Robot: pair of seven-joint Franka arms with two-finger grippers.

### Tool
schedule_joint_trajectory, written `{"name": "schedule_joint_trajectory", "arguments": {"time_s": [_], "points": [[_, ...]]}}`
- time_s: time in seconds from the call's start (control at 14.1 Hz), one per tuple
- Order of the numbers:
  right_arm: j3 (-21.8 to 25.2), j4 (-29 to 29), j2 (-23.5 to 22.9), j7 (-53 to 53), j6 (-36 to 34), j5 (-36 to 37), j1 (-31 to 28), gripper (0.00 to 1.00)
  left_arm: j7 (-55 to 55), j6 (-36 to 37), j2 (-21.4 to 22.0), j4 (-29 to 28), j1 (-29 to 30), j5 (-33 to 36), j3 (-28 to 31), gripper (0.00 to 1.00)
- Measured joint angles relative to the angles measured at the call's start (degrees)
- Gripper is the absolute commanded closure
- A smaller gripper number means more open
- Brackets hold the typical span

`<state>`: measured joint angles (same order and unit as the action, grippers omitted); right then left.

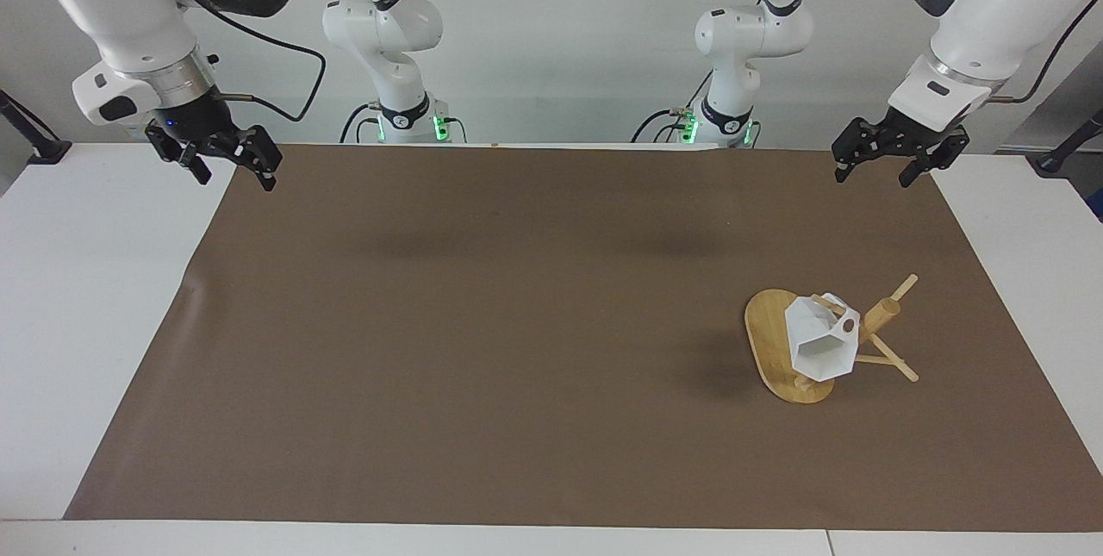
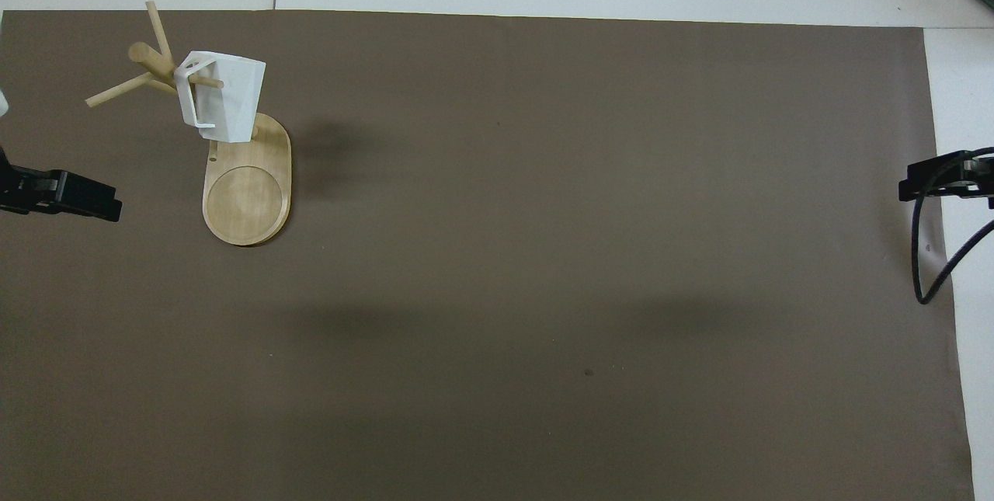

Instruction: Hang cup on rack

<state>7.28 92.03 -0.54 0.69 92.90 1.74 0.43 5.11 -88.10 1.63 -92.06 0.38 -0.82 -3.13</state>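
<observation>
We are looking at the cup [image 1: 821, 347] hanging on the rack [image 1: 780, 345] — one thin peg is passing through its handle, and its open mouth is facing sideways, toward the facing camera. The rack is standing on the brown mat [image 1: 517, 349], toward the left arm's end of the table. In the overhead view the cup [image 2: 221, 93] is sitting on a peg just beside the central post, with the rack [image 2: 247, 190] base stretching toward the robots from there.

The left gripper [image 1: 879, 166] is hanging in the air over the mat's edge at its own end of the table, well apart from the rack; its fingers are spread apart and are gripping nothing. From overhead the left gripper [image 2: 74, 198] is showing only as a dark tip at the frame's edge.

The right gripper [image 1: 231, 170] is waiting over the mat's edge at the right arm's end — its fingers are also spread, with nothing between them. From above the right gripper [image 2: 936, 179] is just peeking in.
</observation>
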Motion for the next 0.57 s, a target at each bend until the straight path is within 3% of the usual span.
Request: {"name": "schedule_joint_trajectory", "arguments": {"time_s": [0.57], "points": [[-0.17, 0.00, 0.00, 0.00, 0.00, 0.00, 1.41, 0.00, -3.79, 1.24, 0.97, 1.18, -0.03, 0.00, -0.17, 0.00]]}}
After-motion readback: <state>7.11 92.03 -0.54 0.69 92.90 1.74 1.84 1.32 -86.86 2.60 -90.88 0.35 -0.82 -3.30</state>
